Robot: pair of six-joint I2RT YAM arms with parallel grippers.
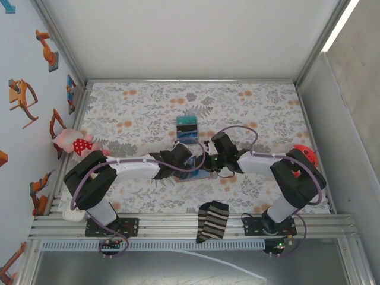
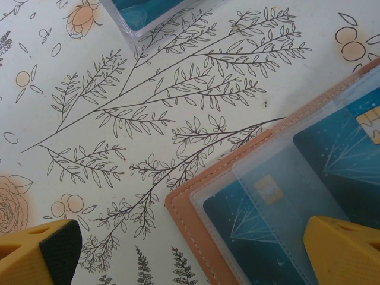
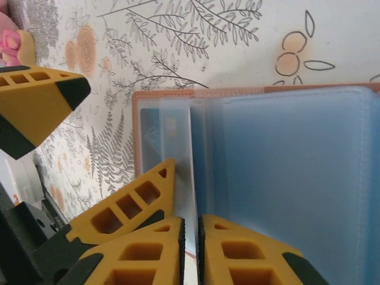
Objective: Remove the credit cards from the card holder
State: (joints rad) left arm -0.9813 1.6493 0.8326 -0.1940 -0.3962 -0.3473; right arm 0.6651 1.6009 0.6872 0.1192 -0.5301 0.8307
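At mid-table the card holder (image 1: 202,174) lies open. My left wrist view shows teal credit cards (image 2: 246,222) sleeved inside and the left gripper (image 2: 190,237) spread wide, empty; the right wrist view shows the right gripper (image 3: 191,228) nearly closed, pinching one clear sleeve (image 3: 191,154).

The holder (image 2: 181,209) looked like matt tan leather with stitched edges; its sleeves (image 2: 279,172) were clear, smooth plastic. The cards (image 2: 234,224) looked glossy, the tablecloth (image 2: 178,71) matt.

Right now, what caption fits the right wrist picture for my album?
Right gripper pinching a clear sleeve of the open wallet on a flowery table.
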